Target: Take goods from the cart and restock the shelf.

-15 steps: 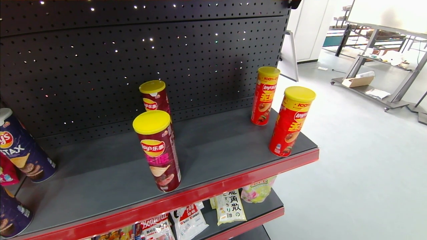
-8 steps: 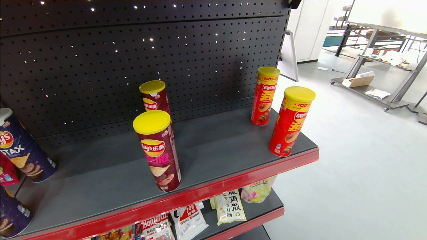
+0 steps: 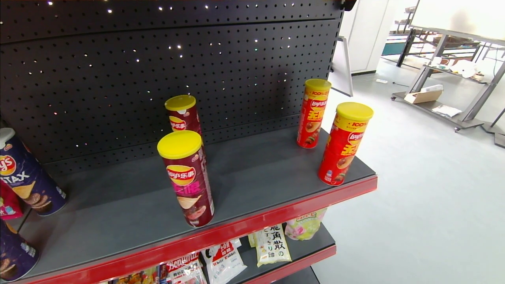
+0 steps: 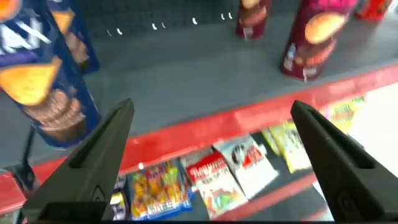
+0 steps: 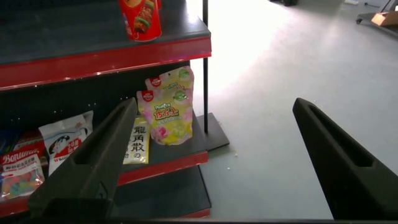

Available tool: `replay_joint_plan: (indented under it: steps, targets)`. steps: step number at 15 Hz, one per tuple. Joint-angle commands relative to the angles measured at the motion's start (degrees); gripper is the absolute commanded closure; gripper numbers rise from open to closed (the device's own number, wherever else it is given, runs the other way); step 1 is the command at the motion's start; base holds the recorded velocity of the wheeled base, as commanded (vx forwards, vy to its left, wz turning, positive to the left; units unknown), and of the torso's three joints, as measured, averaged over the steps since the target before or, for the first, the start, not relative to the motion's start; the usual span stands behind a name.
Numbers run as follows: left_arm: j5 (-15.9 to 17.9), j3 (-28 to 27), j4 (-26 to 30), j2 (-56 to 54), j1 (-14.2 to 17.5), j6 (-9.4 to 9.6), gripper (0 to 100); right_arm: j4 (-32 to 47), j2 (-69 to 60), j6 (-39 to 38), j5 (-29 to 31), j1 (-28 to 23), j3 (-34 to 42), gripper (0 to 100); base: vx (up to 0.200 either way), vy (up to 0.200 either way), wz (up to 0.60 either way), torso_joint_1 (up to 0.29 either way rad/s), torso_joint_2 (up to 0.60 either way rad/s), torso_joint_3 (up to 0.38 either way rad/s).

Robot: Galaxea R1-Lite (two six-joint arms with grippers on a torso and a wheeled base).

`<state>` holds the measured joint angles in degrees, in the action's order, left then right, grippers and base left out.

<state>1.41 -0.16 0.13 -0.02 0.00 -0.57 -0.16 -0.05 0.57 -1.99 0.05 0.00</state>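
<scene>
Left wrist view, left gripper [image 4: 211,104] wide open, empty, facing shelf [image 4: 186,74], right gripper [image 5: 214,102] likewise open, empty

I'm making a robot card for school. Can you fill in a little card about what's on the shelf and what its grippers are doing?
shelf: top shelf, dark with a red front edge
maroon: front maroon can and back maroon can, upright, yellow lids
red: front red can and back red can, upright near the right end
left edge: purple cans
below: snack bags on the lower shelf
grippers: left gripper open, empty; right gripper open, empty
</scene>
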Motion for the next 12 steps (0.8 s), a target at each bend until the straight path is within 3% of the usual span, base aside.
replay_joint_plan:
  steps: [1,3,11,12]
  targets:
    - [-0.1,0.0,0.0,0.0,0.1,0.13,0,0.0,0.0,0.0,0.0,0.0,0.0,0,0.0,0.0,0.0,0.0,0.0,0.0]
    - [-0.1,0.1,0.0,0.0,0.0,-0.04,0,0.0,0.0,0.0,0.0,0.0,0.0,0,0.0,0.0,0.0,0.0,0.0,0.0]
    - [0.0,0.1,0.0,0.0,0.0,0.05,0,0.0,0.0,0.0,0.0,0.0,0.0,0,0.0,0.0,0.6,0.0,0.0,0.003]
    - [0.0,0.1,0.0,0.0,0.0,0.13,0,0.0,0.0,0.0,0.0,0.0,0.0,0,0.0,0.0,0.0,0.0,0.0,0.0]
